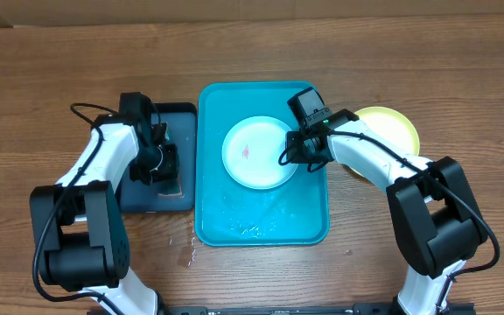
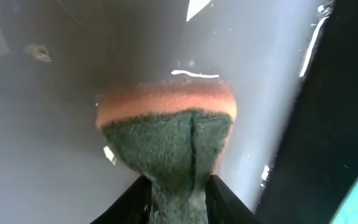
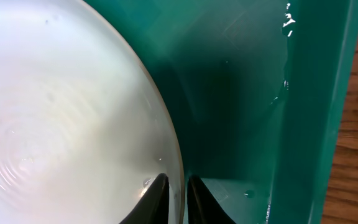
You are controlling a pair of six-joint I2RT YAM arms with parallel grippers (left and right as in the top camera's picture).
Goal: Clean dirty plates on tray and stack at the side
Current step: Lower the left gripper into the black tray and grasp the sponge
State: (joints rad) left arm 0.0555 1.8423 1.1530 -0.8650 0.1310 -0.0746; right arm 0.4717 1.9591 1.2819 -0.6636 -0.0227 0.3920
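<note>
A pale plate with a small red smear lies in the upper half of the turquoise tray. My right gripper is part open around its right rim. In the right wrist view the plate's edge runs between the two fingertips of the right gripper, above the wet tray floor. A yellow-green plate sits on the table right of the tray, partly under the right arm. My left gripper is over the dark tray, and in its wrist view the left gripper pinches a green-and-orange sponge.
The dark navy tray lies along the turquoise tray's left side, and its wet floor fills the left wrist view. Water drops glisten in the turquoise tray's lower part. Bare wooden table surrounds everything.
</note>
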